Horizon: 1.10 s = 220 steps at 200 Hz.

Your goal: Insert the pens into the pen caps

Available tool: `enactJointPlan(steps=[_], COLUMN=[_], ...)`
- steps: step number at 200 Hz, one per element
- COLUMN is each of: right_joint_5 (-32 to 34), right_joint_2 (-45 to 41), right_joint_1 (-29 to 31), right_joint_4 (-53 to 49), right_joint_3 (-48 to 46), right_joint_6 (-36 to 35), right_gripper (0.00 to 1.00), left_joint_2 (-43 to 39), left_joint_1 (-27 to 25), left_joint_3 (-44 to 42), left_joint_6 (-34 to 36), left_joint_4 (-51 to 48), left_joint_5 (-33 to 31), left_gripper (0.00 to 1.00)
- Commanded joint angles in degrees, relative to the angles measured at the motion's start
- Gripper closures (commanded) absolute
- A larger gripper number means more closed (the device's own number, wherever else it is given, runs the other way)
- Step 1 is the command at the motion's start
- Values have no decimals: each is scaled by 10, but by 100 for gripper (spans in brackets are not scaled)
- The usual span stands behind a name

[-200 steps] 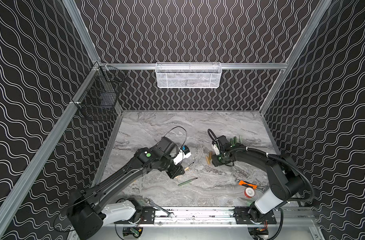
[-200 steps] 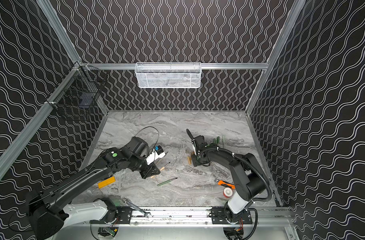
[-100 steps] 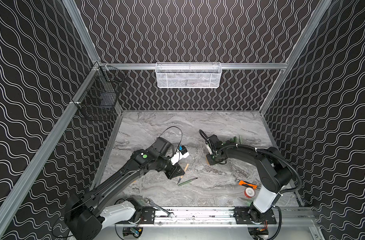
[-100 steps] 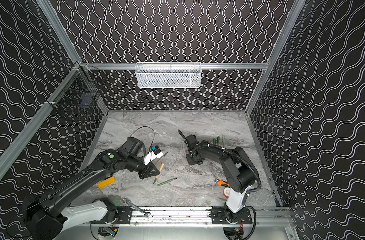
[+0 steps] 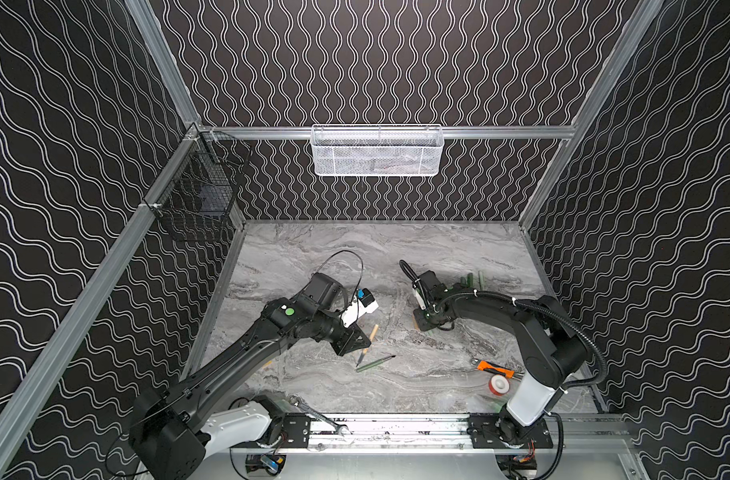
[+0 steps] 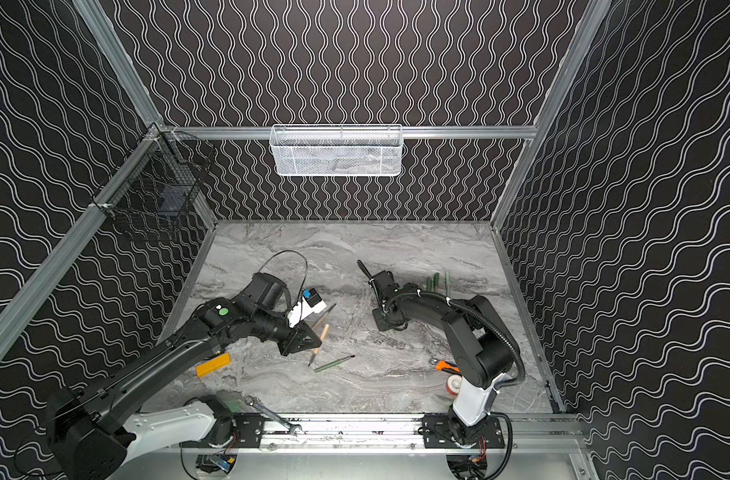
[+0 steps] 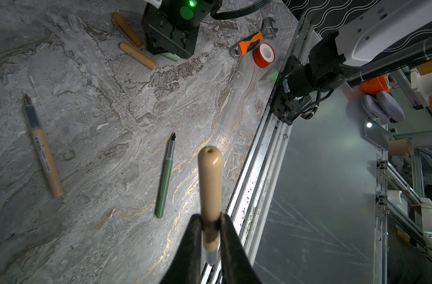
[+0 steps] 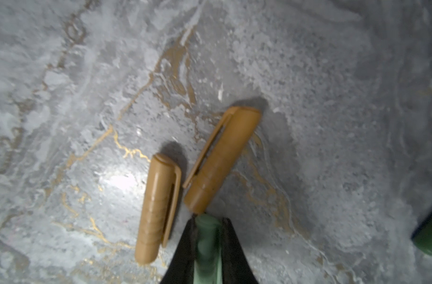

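My left gripper point(image 7: 210, 228) is shut on a tan pen point(image 7: 210, 186), which it holds tilted above the table point(image 5: 438, 374); both top views show this pen point(image 5: 370, 337) point(image 6: 321, 337) with its dark tip down. A green pen point(image 7: 165, 177) point(image 5: 374, 363) and another tan pen point(image 7: 44, 152) lie loose nearby. My right gripper point(image 8: 207, 226) sits low at the table's middle point(image 5: 427, 322), shut on a pale green pen cap point(image 8: 207, 243). Just beyond its fingertips lie two tan caps point(image 8: 158, 209) point(image 8: 219, 159). A dark green cap point(image 8: 431, 238) lies to one side.
Several green caps point(image 5: 473, 278) lie behind the right arm. An orange-handled wrench point(image 5: 490, 368) and a red-and-white tape roll point(image 5: 499, 384) sit front right. A steel wrench point(image 5: 317, 415) lies on the front rail, with an orange block point(image 6: 212, 365) under the left arm. Mesh baskets point(image 5: 377, 151) point(image 5: 197, 203) hang on the walls.
My right gripper's jaws have closed on the pale green cap after shifting slightly over the caps. The left gripper keeps its hold on the tan pen and has barely moved.
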Motion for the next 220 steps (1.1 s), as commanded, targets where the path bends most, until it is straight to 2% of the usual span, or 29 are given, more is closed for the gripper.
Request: enactJointPlan(steps=[1, 35, 71, 94, 128, 162, 197, 220], right_joint_5=[-25, -73, -90, -97, -108, -81, -86, -93], right_joint_2=[-25, -91, -135, -156, -165, -195, -229, -237], right_joint_1=[0, 0, 1, 1, 0, -4, -30, -35], right_joint_4=[-24, 5, 23, 41, 58, 55, 60, 64], right_joint_3=[-26, -65, -105, -128, -141, -138, -136, -135], right_joint_6=[20, 37, 65, 75, 78, 91, 86, 80], right_gripper=[89, 89, 88, 88, 87, 87, 87, 86], left_joint_2=[1, 8, 82, 121, 172, 216, 240, 267], left_joint_1=[2, 5, 4, 5, 5, 5, 4, 0], left_joint_3=[-1, -20, -36, -34, -30, -47, -84, -86], left_joint_6=[-31, -95, -136, -186, -304, -431, -558, -620], left_joint_4=[49, 121, 168, 212, 314, 419, 516, 543], left_joint_5=[-5, -13, -26, -40, -54, -73, -130, -158], left_gripper=[83, 83, 83, 83, 84, 85, 86, 85])
